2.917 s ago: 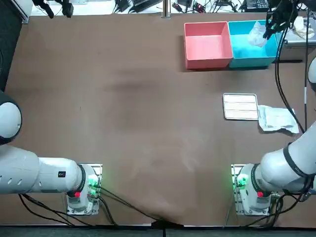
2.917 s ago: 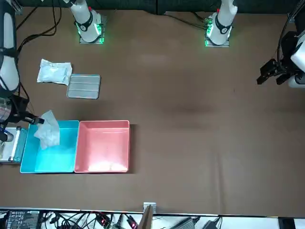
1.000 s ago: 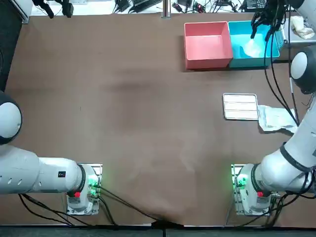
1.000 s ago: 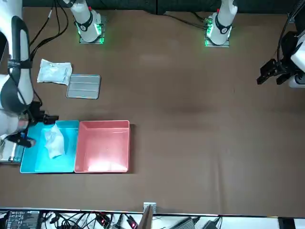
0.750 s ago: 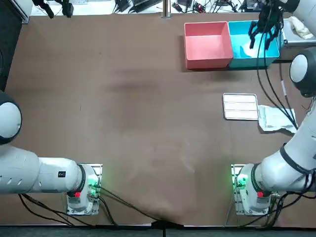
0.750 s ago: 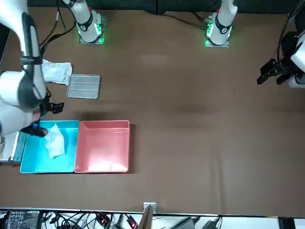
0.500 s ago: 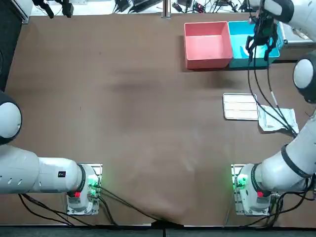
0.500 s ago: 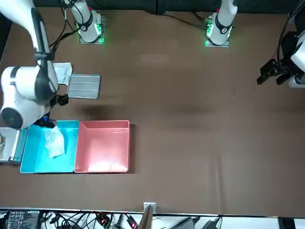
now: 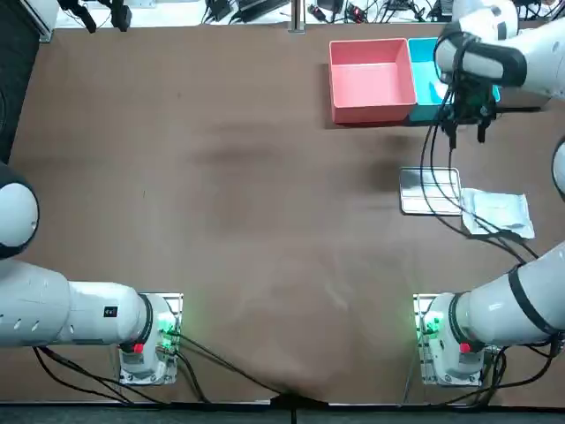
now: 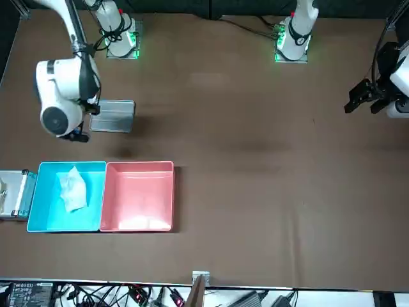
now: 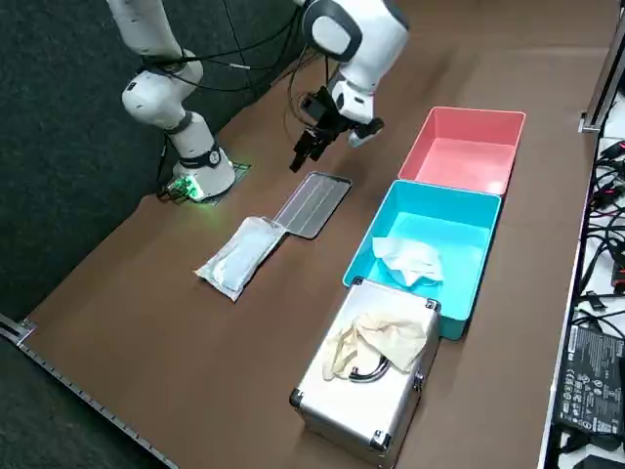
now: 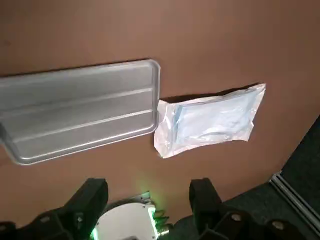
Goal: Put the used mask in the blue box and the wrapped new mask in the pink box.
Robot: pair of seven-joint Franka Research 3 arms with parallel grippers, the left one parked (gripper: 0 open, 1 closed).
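Your right gripper is hanging in the air above the desk, over the strip between the blue box and the metal tray. From the side camera it is sitting just off the tray's far end. Its jaws are standing wide apart and are gripping nothing. Through the gap between them the wrist camera is showing the tray, the packet, brown desk and a white arm base with green lights.

The used mask is lying crumpled inside the blue box, toward the end that is butting against the silver case. A pale, rumpled cloth is resting on that case's lid. The pink box is sitting flush against the blue one's other end, and only its bare floor is showing.

The wrapped new mask is lying flat on the desk just beside one short end of the tray. One corner of the packet is coming right up to the tray's rim, though you are not getting a clear enough look to say whether the two are touching. Packet and tray are both lying well apart from the boxes — the gripper is hovering nearer the tray than the packet.
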